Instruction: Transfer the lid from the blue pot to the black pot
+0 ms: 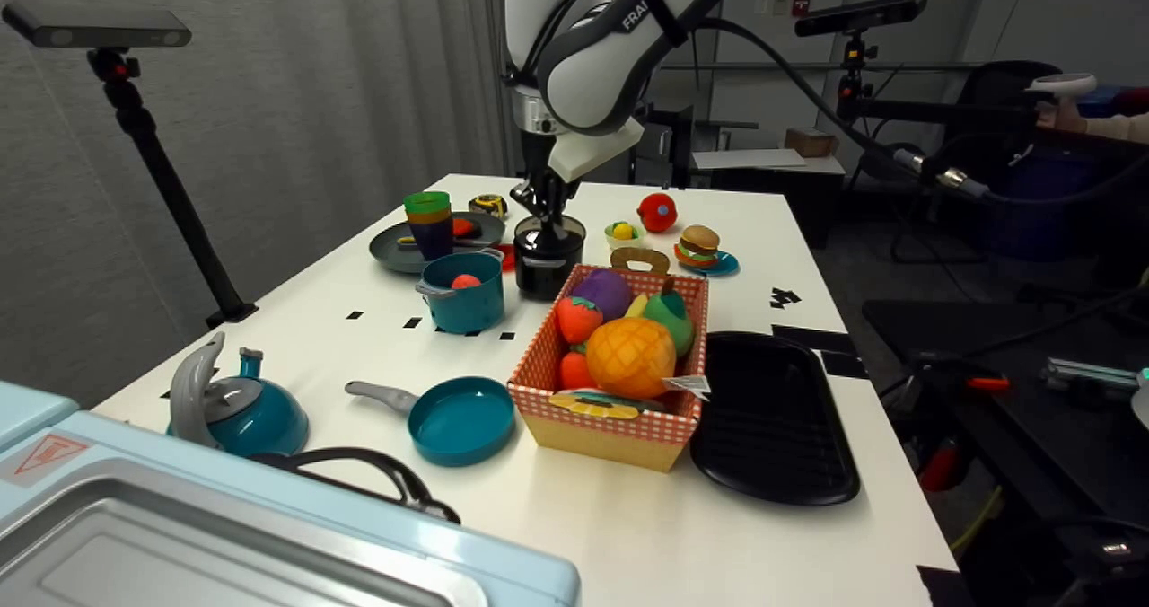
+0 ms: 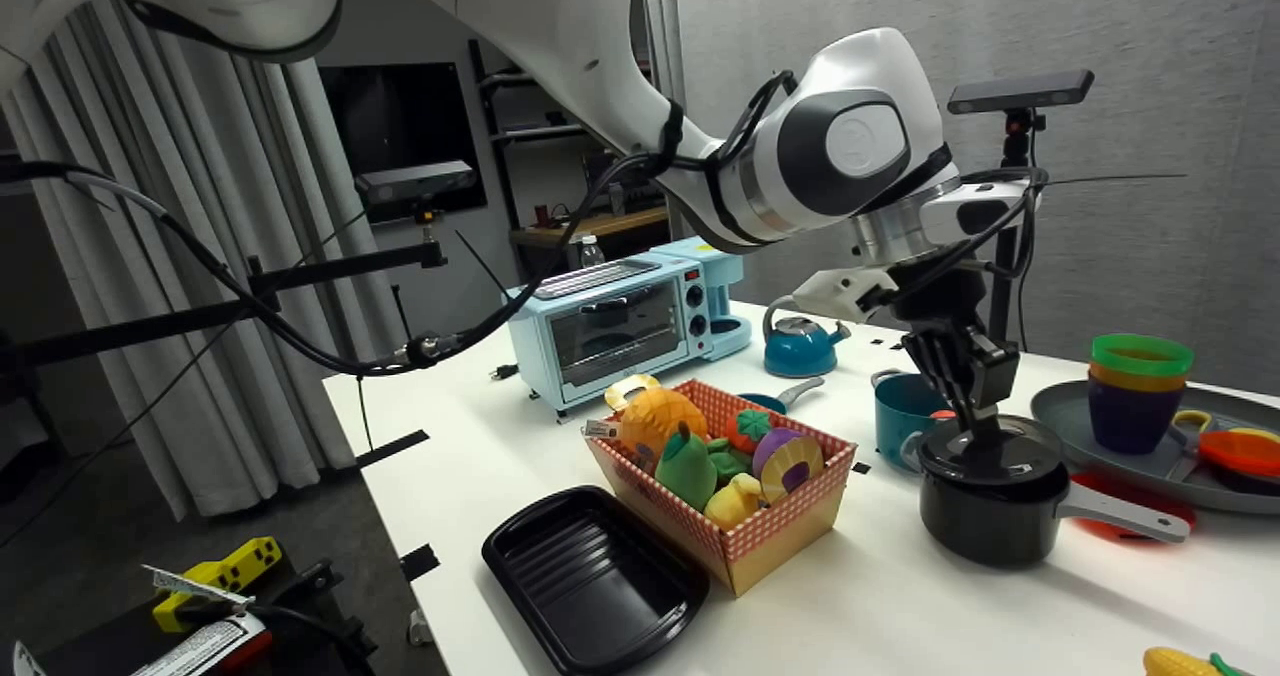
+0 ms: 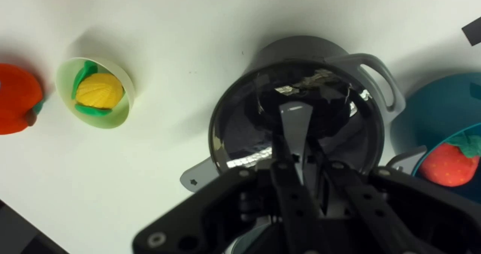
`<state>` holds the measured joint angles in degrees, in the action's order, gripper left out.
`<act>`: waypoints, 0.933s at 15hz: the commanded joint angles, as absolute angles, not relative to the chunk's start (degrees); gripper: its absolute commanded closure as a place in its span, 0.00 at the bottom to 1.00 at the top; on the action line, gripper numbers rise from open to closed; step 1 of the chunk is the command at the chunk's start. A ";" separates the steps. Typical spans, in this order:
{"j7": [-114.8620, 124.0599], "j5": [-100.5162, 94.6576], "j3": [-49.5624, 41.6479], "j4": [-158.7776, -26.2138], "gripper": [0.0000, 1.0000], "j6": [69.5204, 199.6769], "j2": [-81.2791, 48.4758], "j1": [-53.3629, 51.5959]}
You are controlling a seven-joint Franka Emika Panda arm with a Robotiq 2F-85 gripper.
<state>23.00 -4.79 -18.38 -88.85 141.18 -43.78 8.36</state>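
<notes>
The dark, shiny lid (image 2: 1035, 453) lies over the mouth of the black pot (image 2: 985, 531), slightly tilted and offset. I cannot tell if it is fully seated. In the wrist view the lid (image 3: 244, 111) covers most of the black pot (image 3: 300, 47), whose wall shows beyond its far edge. My gripper (image 3: 297, 145) points down and is shut on the lid's grey handle; it also shows in both exterior views (image 1: 546, 215) (image 2: 985, 424). The blue pot (image 1: 471, 303) stands uncovered beside the black pot, with a red toy strawberry (image 3: 449, 164) inside.
The fruit basket (image 1: 597, 441) and black tray (image 1: 772, 427) stand near the pots. A grey plate (image 2: 1075, 416) bears stacked cups (image 2: 1135, 396). A pale cup (image 3: 127, 96) and red toy (image 3: 17, 96) lie nearby. The black pot's grey handle (image 2: 1130, 516) sticks out.
</notes>
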 commanded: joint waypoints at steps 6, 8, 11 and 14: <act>23.64 -5.14 -18.90 -83.97 0.39 141.02 -47.78 7.99; 23.47 -5.09 -18.81 -83.71 0.24 141.13 -47.88 7.94; 23.23 -5.21 -18.81 -84.48 0.02 142.12 -46.80 7.62; 22.52 -5.55 -18.58 -86.98 0.00 142.72 -43.86 6.79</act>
